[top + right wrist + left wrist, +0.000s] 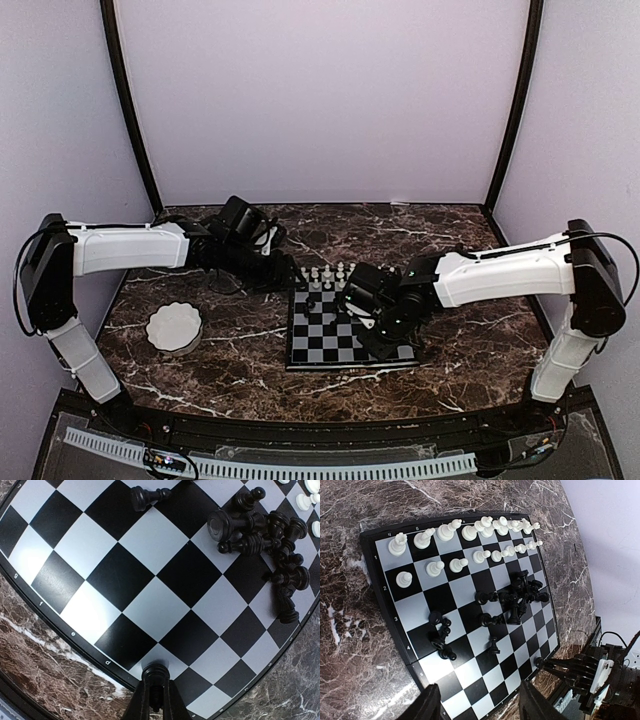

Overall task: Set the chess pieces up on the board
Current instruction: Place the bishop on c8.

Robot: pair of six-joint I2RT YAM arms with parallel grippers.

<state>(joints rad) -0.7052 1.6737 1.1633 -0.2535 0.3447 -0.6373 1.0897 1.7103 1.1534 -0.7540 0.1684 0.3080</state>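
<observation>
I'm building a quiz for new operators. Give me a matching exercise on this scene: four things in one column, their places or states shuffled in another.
1 white pieces
2 black heap
3 right gripper
4 bowl

A on the marble, off the board
B shut on one black piece
C upright in two rows
D lying tumbled mid-board

Pairs: 1-C, 2-D, 3-B, 4-A
</observation>
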